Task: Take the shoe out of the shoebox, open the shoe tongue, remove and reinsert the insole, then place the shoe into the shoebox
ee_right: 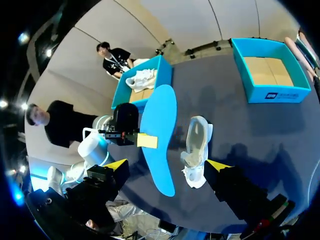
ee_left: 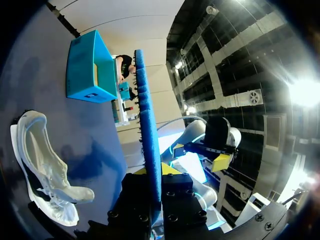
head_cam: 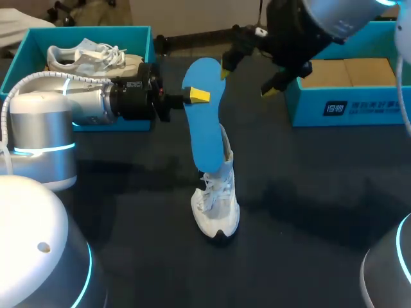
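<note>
My left gripper [head_cam: 198, 96] is shut on the edge of a blue insole [head_cam: 204, 122] and holds it in the air, long axis running toward the shoe. In the left wrist view the insole [ee_left: 147, 125] shows edge-on, clamped in that gripper [ee_left: 155, 175]. A white shoe [head_cam: 217, 202] stands on its sole on the dark table, below the insole's lower end and apart from it. My right gripper [head_cam: 247, 81] hangs open above the insole's far end, touching nothing. From the right wrist view its gripper [ee_right: 167, 167] looks down on the insole [ee_right: 160, 125] and the shoe [ee_right: 196, 150].
A teal shoebox [head_cam: 138, 31] at the back left holds a second white shoe [head_cam: 90, 58]. Another teal shoebox [head_cam: 359, 108] at the back right has cardboard inside. Bare dark table lies around the standing shoe.
</note>
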You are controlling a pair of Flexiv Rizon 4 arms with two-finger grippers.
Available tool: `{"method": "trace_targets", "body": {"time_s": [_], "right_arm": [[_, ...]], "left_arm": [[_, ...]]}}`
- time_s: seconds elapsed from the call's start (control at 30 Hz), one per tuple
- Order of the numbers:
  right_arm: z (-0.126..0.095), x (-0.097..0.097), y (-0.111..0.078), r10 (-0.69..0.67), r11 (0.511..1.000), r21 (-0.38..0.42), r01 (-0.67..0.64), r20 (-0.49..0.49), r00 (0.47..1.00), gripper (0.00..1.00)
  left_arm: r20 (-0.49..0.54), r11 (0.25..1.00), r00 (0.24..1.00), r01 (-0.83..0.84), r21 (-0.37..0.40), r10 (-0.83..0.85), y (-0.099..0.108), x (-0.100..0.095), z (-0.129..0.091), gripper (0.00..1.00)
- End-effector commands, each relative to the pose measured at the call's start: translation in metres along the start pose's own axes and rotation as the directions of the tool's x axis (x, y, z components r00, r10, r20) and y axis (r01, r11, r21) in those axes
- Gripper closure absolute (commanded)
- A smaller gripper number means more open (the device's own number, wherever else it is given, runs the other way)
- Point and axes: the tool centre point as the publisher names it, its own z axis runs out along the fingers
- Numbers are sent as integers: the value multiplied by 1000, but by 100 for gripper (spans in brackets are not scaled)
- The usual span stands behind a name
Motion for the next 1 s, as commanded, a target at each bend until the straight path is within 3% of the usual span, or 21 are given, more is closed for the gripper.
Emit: {"method": "trace_targets", "body": {"time_s": [0.03, 0.3, 1.0], "right_arm": [[5, -12, -3, 5, 1000, 1, -5, -387, 922, 0], [11, -21, 2, 16, 1000, 21, -7, -457, 889, 0], [28, -46, 13, 43, 999, 33, -31, -500, 865, 0]], "left_arm": [[-1, 1000, 1000, -1, 2, 1, 1, 0, 0, 100], [-1, 1000, 1000, -1, 2, 1, 1, 0, 0, 100], [-1, 1000, 1000, -1, 2, 1, 1, 0, 0, 100]]}}
